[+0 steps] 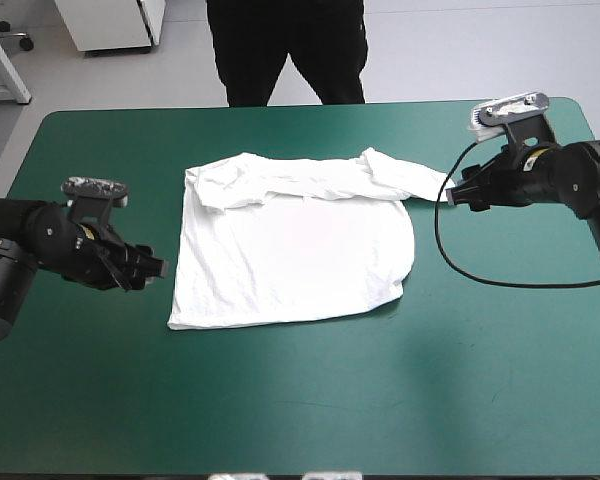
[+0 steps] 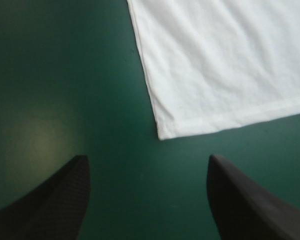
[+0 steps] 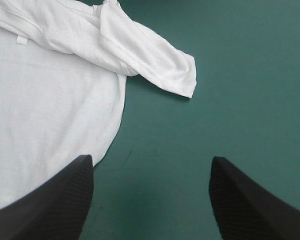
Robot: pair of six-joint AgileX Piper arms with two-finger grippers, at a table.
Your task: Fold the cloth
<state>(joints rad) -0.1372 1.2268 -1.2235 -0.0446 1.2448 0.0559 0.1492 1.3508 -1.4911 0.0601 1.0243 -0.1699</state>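
We see our left gripper [image 2: 147,159] with its black fingers [image 2: 55,200] standing wide apart and holding nothing over the teal-green cover [image 2: 50,75]. A hem corner of the white T-shirt [image 2: 220,65] lies just ahead of it, not touched. Our right gripper [image 3: 151,160] is spread as wide and is also empty, with the rumpled sleeve [image 3: 160,65] ahead of it, and the T-shirt lies flat at the table's middle, with broad bare cover toward the near edge and both sides.

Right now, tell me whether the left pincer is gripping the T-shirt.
No: the left pincer stands open over the teal-green cover, the T-shirt lying flat ahead of it, untouched.
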